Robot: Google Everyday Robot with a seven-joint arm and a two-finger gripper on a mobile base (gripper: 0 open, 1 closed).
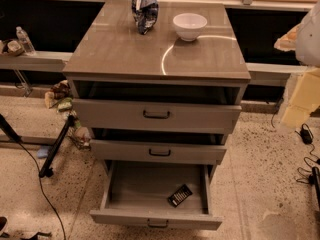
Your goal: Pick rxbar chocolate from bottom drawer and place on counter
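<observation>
The bottom drawer (135, 186) is pulled wide open and shows its plain grey inside. The rxbar chocolate (180, 195) lies flat in it, near the front right corner, a dark wrapper with pale print, turned at a slant. The counter (125, 49) is the glossy grey-brown top of the cabinet. My gripper (301, 101) shows only as a pale, yellowish shape at the right edge of the view, to the right of the cabinet at about top-drawer height. It is well above and right of the bar and touches nothing I can see.
A white bowl (190, 26) and a crumpled blue-and-white bag (144, 9) stand at the back of the counter. The two upper drawers (157, 115) are slightly open. A dark tripod leg (56, 146) and cables lie on the floor to the left, and more cables (306, 134) to the right.
</observation>
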